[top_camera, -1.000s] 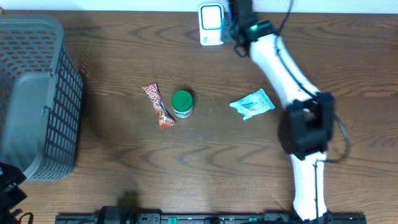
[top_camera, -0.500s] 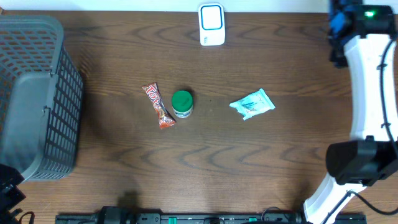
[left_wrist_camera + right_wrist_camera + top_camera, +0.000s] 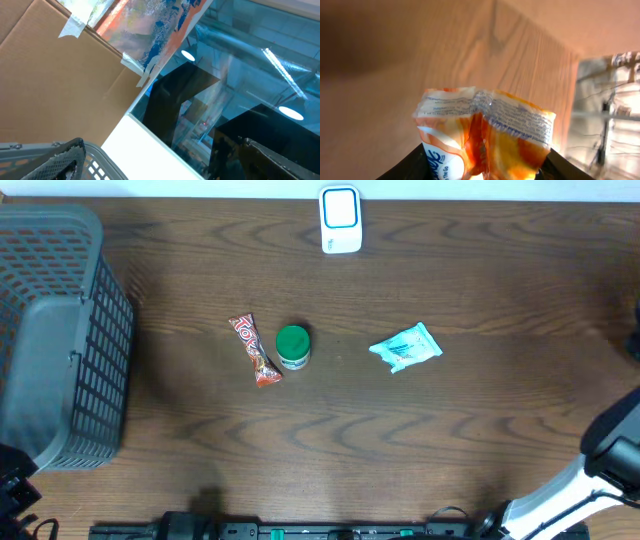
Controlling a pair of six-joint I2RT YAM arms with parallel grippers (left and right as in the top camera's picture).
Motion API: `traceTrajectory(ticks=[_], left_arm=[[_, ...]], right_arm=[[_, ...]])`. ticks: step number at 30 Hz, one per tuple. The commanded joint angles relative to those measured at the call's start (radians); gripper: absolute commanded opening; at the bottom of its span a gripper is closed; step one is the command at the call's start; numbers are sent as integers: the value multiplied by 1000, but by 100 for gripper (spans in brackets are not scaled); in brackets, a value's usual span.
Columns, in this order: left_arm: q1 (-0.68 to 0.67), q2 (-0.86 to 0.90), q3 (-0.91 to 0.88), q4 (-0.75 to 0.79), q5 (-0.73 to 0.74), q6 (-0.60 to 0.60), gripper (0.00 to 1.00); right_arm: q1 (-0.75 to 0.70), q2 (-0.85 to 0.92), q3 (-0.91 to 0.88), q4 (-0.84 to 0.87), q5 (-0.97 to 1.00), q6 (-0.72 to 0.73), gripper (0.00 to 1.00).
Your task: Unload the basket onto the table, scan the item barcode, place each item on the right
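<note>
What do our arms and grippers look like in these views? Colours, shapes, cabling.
The right arm is a smooth white rounded link ending in a bulky black joint housing; no markings are legible. The right gripper's fingers are black, with only their tips in frame. The left arm shows only as black hardware at the overhead view's corner. A black cable runs along the right arm's white link.
</note>
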Motion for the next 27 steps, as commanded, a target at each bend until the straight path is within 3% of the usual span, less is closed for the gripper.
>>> traceTrajectory(ticks=[1,3,7,16,27], left_arm=[[4,-2,-6,0,-2,-17,98],[4,-2,-6,0,-2,-17,98],[4,-2,-6,-2,-2,-17,98],[4,-2,-6,-2,-2,-17,98],[4,-2,-6,2,-2,-17,98]], right_arm=[[-68,-6,-113,68,-41,21,50],[-104,-6,-161,102,-50,21,54],[-158,-10,-170,96,-91,20,73],[-137,-20,7,-87,-370,-25,98],[82,-20,80,-169,-668,-60,96]])
